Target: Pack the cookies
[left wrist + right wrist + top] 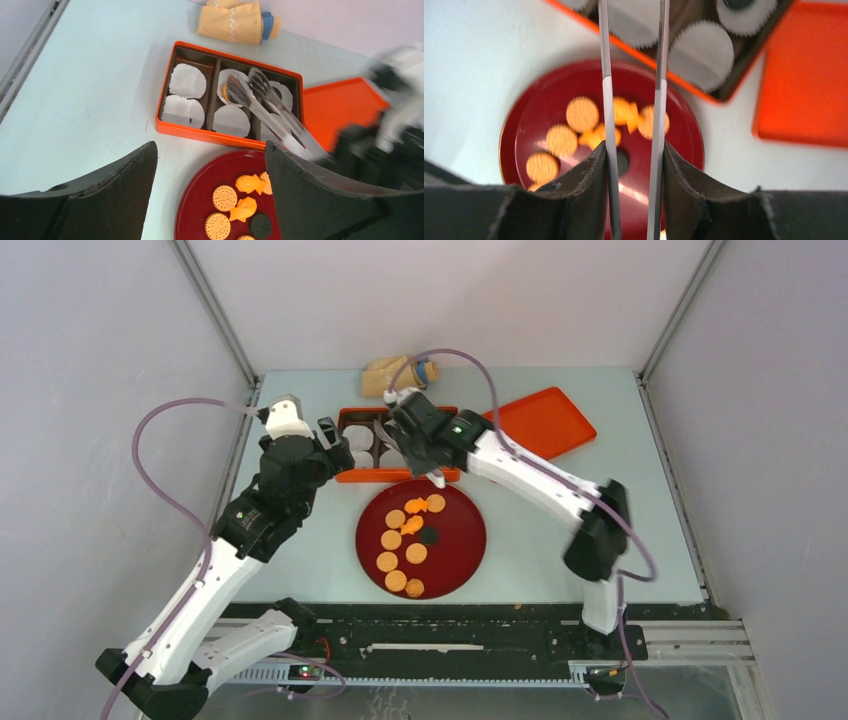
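Right wrist view shows the right gripper (634, 165) pinching metal tongs (606, 100) by both arms, presumably so their tips reach into the orange box (205, 136); the cookies (582, 113) lie mostly on the red plate (524, 125) beneath. The left gripper (209, 152) hangs spread wide, empty.

Cookies (391, 539) are lying on the plate (462, 540) at the worktop's (525, 552) front. The box (200, 134) is sitting just behind the plate, holding liners (187, 81), with tongs (255, 95) over it, the lid (545, 420) to its right and a bag (385, 375) behind.
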